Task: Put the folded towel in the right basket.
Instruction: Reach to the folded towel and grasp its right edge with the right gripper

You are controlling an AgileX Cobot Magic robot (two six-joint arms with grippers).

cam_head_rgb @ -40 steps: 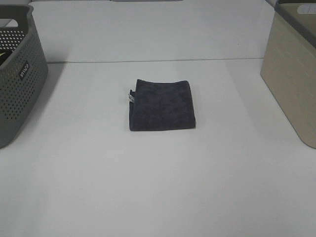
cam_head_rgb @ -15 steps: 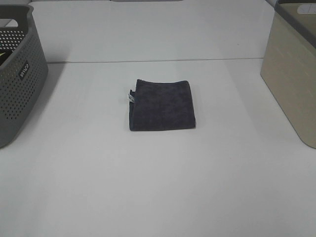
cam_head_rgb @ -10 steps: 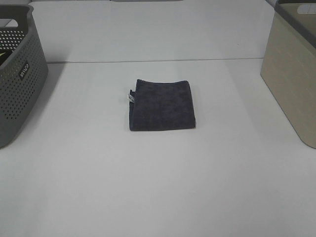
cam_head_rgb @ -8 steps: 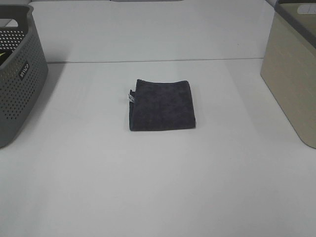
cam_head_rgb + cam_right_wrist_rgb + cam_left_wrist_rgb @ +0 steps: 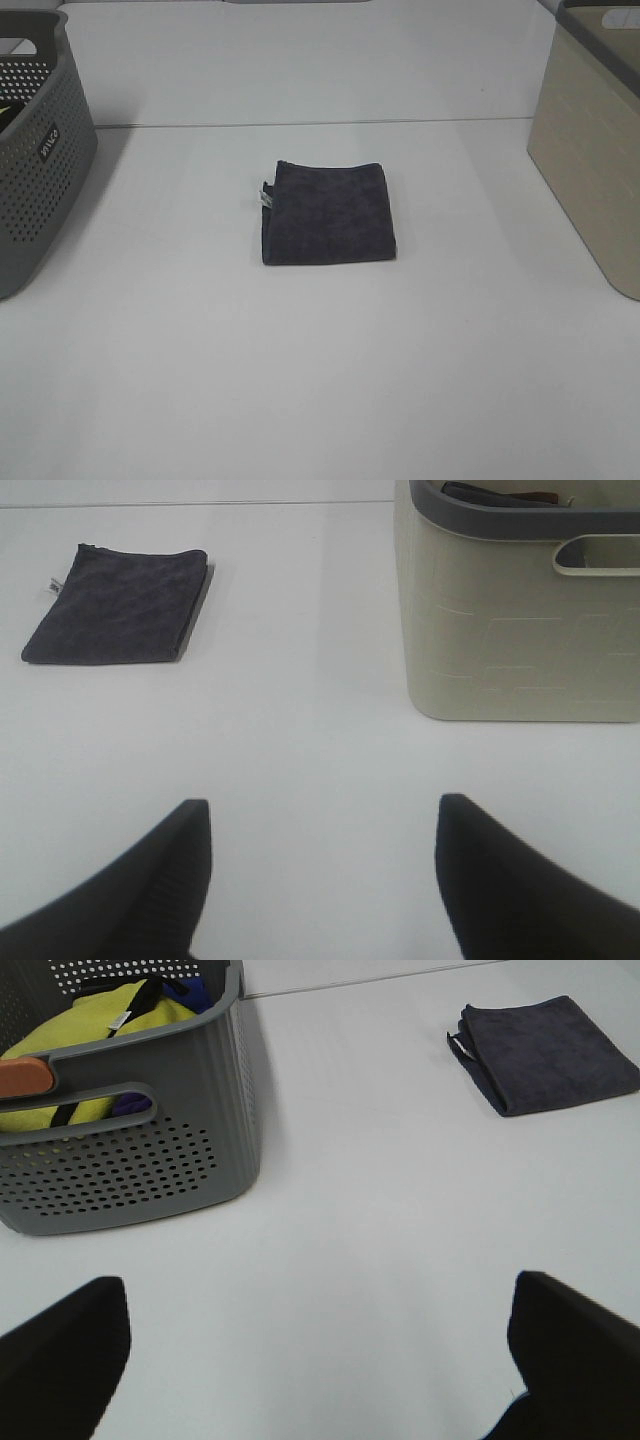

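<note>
The counter (image 5: 320, 400) is carrying the ungrasped folded towel (image 5: 328, 213), well apart from the right basket (image 5: 590, 150); left gripper (image 5: 315, 1305) and right gripper (image 5: 320, 825) are gaping empty.

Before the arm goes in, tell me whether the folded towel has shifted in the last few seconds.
No. The folded towel lies at the same spot between the grey basket and the beige basket, its gaps to both unchanged.
</note>
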